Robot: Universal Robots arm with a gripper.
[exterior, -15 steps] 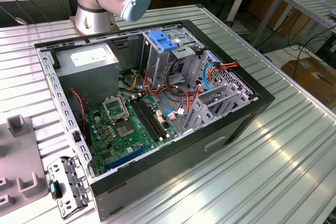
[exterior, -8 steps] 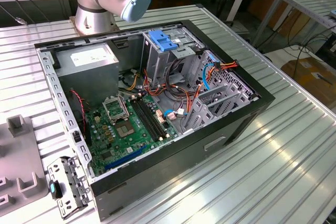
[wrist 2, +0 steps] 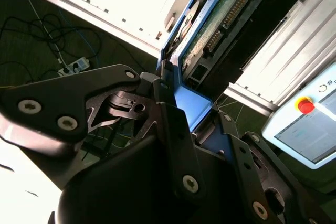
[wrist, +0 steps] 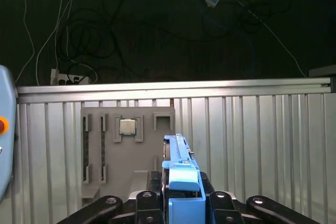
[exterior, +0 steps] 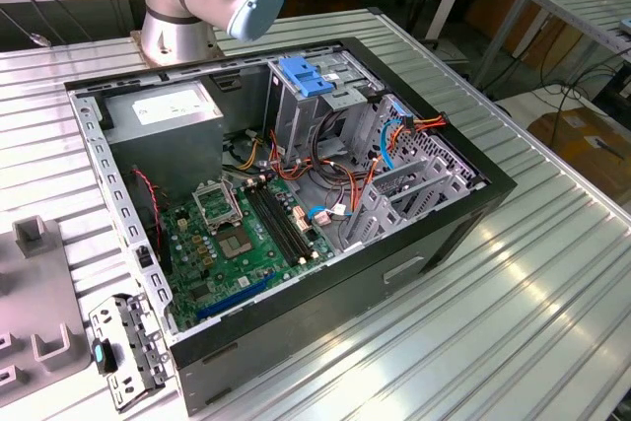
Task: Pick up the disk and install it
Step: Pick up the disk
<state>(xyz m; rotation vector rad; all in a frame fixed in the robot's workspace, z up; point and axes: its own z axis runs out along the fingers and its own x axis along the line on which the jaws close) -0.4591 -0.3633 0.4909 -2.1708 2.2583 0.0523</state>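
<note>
The disk [wrist: 177,149] has blue rails, the gripper [wrist: 181,190] is black, the ribbed table [wrist: 252,145] silver.

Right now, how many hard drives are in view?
1: the disk, on its blue carrier, clamped in the claw in both wrist views. The drive cage in the exterior view could hide another.

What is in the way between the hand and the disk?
Nothing is. In the second wrist view the hand is shut on the disk, clamping its blue carrier from both sides, with nothing between them.
</note>
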